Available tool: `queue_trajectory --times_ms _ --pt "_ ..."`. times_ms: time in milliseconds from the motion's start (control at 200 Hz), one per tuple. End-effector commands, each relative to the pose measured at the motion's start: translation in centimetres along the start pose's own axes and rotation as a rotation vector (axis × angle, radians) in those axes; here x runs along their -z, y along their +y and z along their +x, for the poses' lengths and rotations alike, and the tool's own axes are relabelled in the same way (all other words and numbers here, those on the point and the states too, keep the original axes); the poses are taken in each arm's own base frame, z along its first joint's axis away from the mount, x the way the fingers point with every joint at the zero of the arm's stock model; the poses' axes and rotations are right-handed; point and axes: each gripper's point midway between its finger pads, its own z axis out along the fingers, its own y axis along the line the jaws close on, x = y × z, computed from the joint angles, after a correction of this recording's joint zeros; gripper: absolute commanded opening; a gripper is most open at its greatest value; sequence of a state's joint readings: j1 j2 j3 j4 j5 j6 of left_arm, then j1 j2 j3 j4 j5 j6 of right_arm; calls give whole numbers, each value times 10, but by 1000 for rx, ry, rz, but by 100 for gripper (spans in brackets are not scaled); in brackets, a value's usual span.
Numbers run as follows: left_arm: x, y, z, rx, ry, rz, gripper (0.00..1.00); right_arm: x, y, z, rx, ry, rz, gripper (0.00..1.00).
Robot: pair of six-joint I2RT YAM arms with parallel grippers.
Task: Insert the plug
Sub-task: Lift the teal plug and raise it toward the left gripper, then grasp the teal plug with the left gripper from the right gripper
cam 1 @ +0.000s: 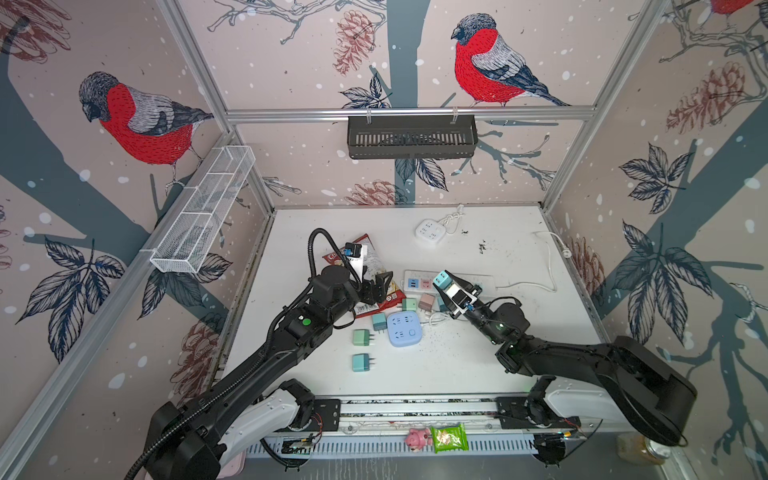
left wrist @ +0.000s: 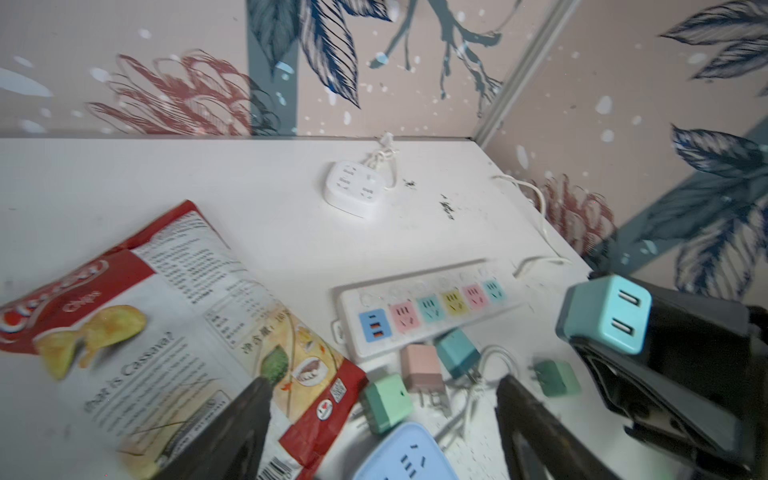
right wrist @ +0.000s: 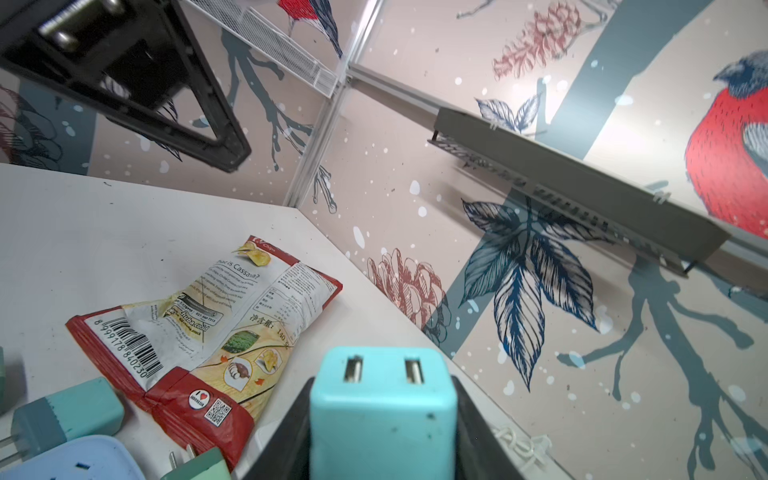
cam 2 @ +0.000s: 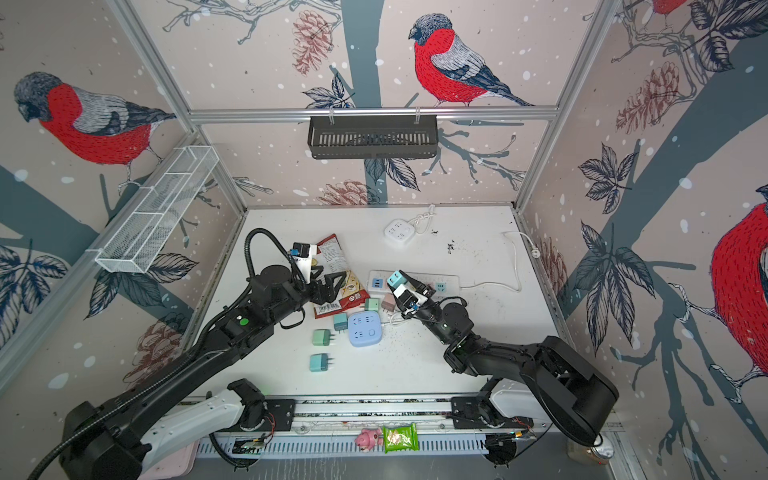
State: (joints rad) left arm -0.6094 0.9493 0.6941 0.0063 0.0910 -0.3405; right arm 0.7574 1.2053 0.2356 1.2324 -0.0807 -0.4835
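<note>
The teal plug (right wrist: 382,415) is gripped between the right fingers (right wrist: 286,453), off the table (cam 1: 478,353) and near the power strip (left wrist: 419,286), whose coloured sockets (left wrist: 428,309) are shown in full only in the left wrist view; the left fingers (left wrist: 249,424) are spread wide, empty, over the chips bag (right wrist: 232,316). "What is Cassava?" and barcode (right wrist: 124,349) 8 99178 840230 are legible in the right wrist view.

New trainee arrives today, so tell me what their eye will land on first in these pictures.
The right gripper holds a light-blue USB charger raised above the long white power strip in the middle. Further left, the open left gripper hangs over a red chips bag, with loose green, pink and teal chargers scattered around a blue socket block. Big red-breasted birds cover the walls.
</note>
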Motion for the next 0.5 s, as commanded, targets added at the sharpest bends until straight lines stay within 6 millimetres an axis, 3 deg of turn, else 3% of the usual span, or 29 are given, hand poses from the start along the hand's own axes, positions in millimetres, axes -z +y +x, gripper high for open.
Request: queue_trajectory --times_ms 0,205,340,495 --pt "5 -41 0 -35 34 214 82 2 6 -23 78 -70 -66 0" --pt "-3 -76 -1 -123 95 247 76 0 13 -18 138 -36 -100 0" --pt "-1 -82 -11 -103 40 255 78 5 14 -22 147 -55 -87 0" --pt "-2 -93 -9 -97 78 298 79 10 21 -29 161 -80 -108 0"
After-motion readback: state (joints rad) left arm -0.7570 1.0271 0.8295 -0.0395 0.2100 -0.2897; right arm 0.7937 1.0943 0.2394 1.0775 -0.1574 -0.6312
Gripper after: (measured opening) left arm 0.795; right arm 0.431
